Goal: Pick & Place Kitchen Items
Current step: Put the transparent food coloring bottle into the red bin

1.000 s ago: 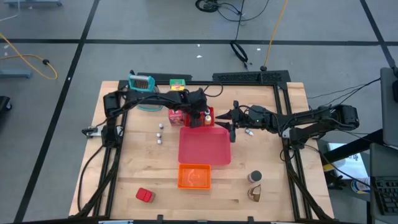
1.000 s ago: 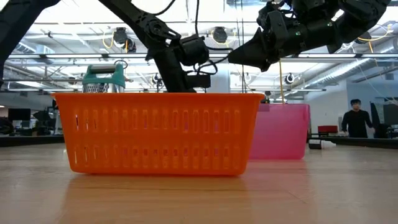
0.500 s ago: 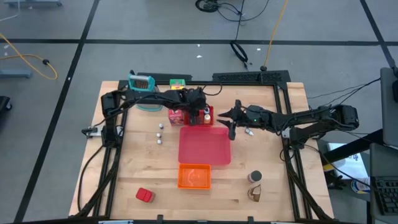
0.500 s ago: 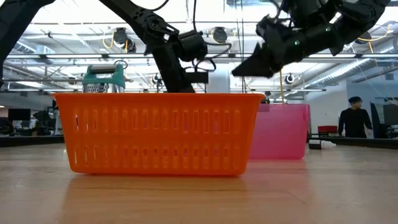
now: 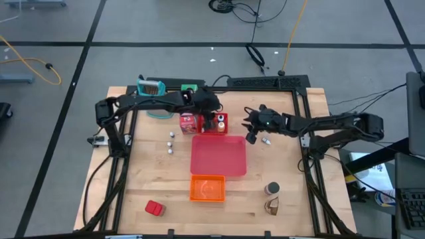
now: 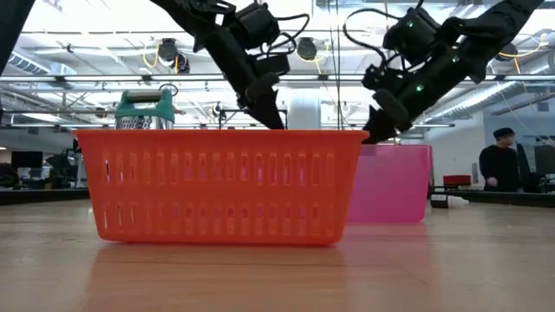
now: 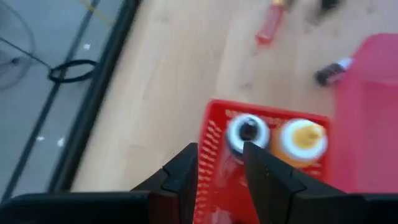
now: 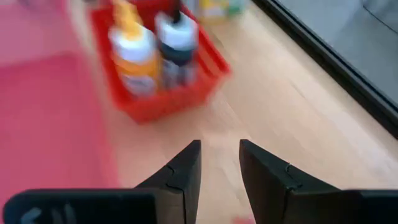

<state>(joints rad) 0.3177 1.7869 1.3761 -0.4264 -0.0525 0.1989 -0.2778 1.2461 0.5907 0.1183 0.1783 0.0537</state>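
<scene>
Red plastic sits right under my left tool (image 7: 219, 163): the small red basket (image 7: 214, 137), with a dark-capped bottle (image 7: 247, 132) and a yellow squeeze bottle (image 7: 301, 138) standing side by side in it. My fingers there are slightly parted and hold nothing. My right tool (image 8: 219, 163) hangs over bare wooden surface (image 8: 280, 106) near that basket, its fingers also a little apart and empty. Seen from above, the red block (image 5: 154, 208) lies near the front edge, well apart from both tools.
</scene>
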